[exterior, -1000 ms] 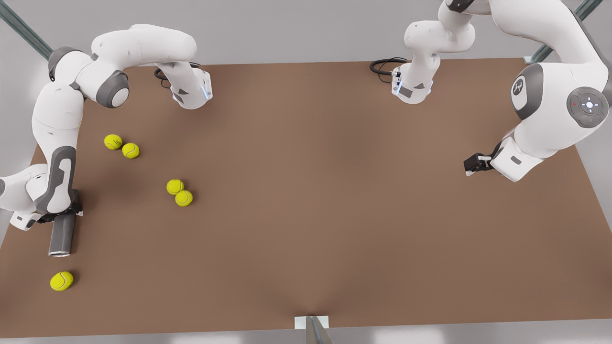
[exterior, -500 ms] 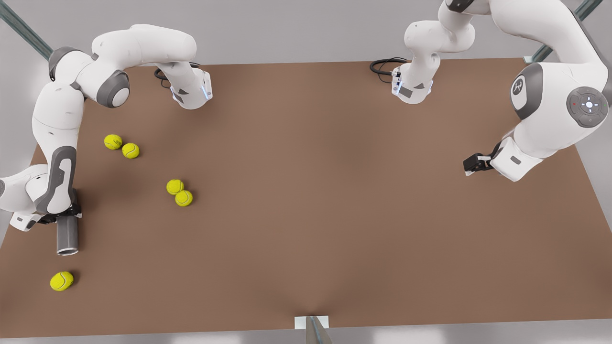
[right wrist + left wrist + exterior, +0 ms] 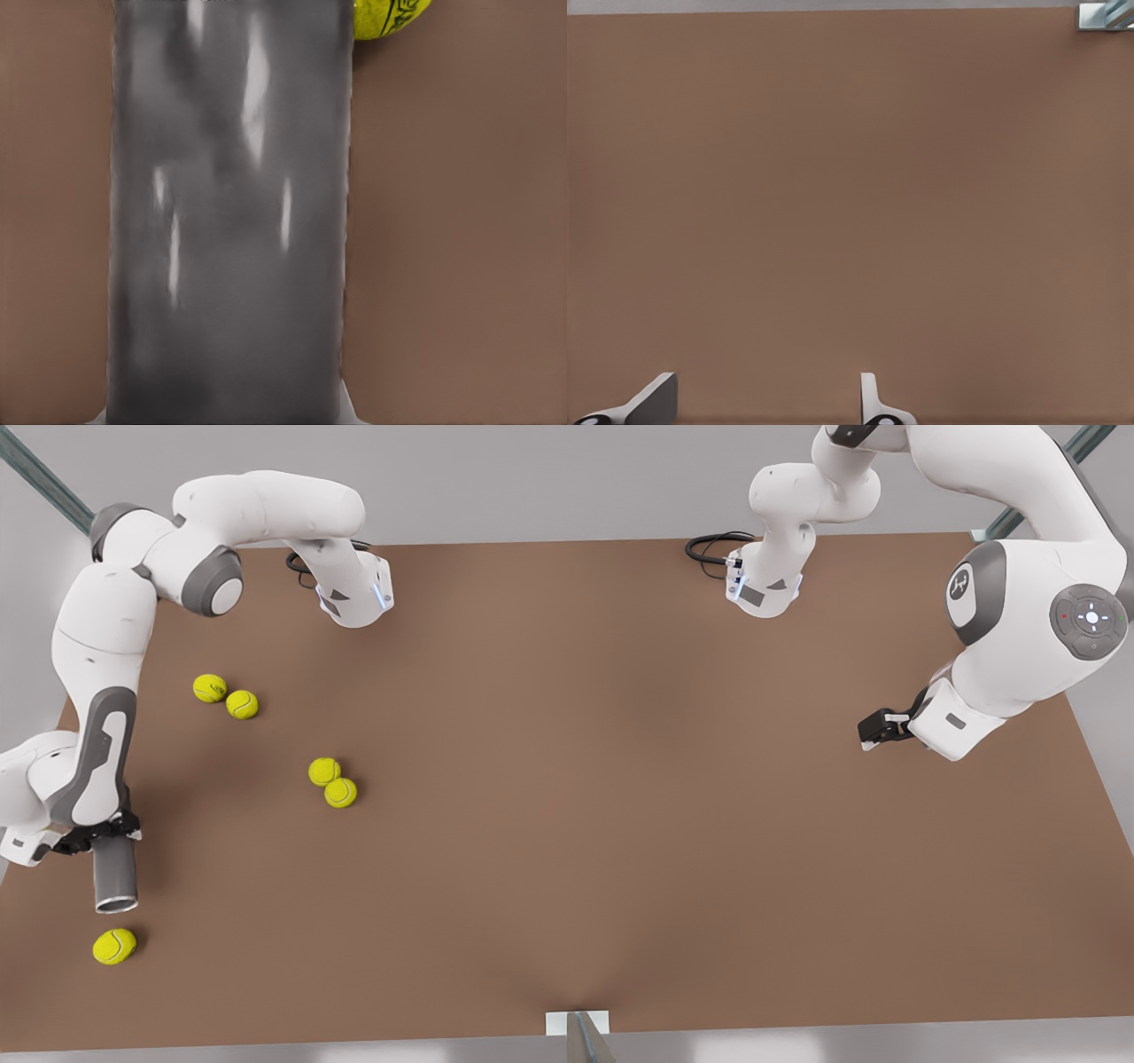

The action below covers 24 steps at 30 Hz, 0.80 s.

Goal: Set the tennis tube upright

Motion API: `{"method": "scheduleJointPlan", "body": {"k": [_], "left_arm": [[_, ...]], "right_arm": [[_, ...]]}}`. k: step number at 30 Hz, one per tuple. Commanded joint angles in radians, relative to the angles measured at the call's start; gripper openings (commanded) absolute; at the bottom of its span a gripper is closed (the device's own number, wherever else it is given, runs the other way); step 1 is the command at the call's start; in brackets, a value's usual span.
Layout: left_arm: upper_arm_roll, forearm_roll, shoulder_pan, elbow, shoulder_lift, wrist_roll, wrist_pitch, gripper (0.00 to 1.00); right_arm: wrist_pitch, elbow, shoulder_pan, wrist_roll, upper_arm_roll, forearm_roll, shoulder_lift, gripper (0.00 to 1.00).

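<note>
The tennis tube (image 3: pixel 115 873), near the table's (image 3: pixel 567 779) front-left edge, is being clamped by the right gripper (image 3: pixel 97 834) for tilting upright; the left gripper (image 3: pixel 873 732) is waiting with fingers apart; rotation onto the closed end is called for next

Tennis tube (image 3: pixel 229 221) cut off at both ends; ball (image 3: pixel 390 18) mostly hidden.

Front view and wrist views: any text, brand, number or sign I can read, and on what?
None readable.
Arm: a round logo, too small to read.
Ball beside the tube: dark print, cut off and blurred.
Balls: faint marks, unreadable.
Tube, table: no marking.
</note>
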Motion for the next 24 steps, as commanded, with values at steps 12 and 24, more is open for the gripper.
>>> {"method": "scheduleJointPlan", "body": {"k": [12, 24], "left_arm": [[0.000, -0.001, -0.001, 0.014, 0.001, -0.093, 0.000, 1.00], [-0.006, 0.001, -0.008, 0.014, 0.002, -0.107, 0.000, 1.00]], "right_arm": [[-0.297, 0.156, 0.429, -0.001, -0.008, -0.194, -0.119, 0.78], [-0.393, 0.287, 0.983, 0.056, -0.008, -0.380, -0.116, 0.78]]}}
